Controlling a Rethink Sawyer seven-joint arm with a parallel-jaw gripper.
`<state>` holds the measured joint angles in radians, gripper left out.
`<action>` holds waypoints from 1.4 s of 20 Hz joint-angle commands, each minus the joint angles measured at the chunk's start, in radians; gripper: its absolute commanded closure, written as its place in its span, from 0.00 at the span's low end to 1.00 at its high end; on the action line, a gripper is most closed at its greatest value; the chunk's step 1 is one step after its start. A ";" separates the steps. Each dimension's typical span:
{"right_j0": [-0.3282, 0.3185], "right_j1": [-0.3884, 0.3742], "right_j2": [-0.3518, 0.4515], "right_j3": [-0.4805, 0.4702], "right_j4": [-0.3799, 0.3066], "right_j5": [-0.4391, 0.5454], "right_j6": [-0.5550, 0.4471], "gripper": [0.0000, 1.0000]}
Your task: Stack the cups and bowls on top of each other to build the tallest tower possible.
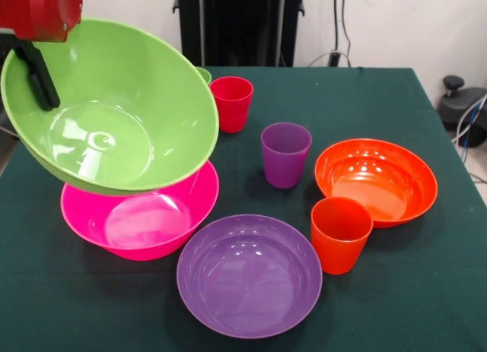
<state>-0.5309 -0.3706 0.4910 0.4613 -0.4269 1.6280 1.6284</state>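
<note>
While tilted, glossy round green bowl [114, 109] overhangs pink bowl [144, 215].

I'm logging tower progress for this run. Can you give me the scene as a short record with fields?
held: green bowl, tilted, gripper on its rim
below it: pink bowl, upright on the table
loose bowls: purple bowl, orange bowl
loose cups: green cup, red cup, purple cup, orange cup
stacked so far: nothing clearly
</note>
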 commanded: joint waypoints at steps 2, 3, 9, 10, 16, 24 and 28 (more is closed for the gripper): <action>-0.006 -0.027 -0.038 0.135 -0.024 -0.036 -0.131 1.00; -0.009 -0.028 -0.040 0.135 -0.026 -0.033 -0.137 1.00; 0.007 -0.025 -0.043 0.152 -0.011 -0.056 -0.094 1.00; 0.011 -0.029 -0.047 0.166 -0.002 -0.065 -0.078 1.00; 0.033 -0.059 -0.073 0.255 0.042 -0.132 0.000 1.00; 0.072 -0.066 -0.100 0.281 0.057 -0.169 0.060 1.00; 0.089 -0.065 -0.112 0.275 0.061 -0.167 0.076 1.00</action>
<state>-0.4847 -0.4264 0.3881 0.6224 -0.3693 1.4943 1.6284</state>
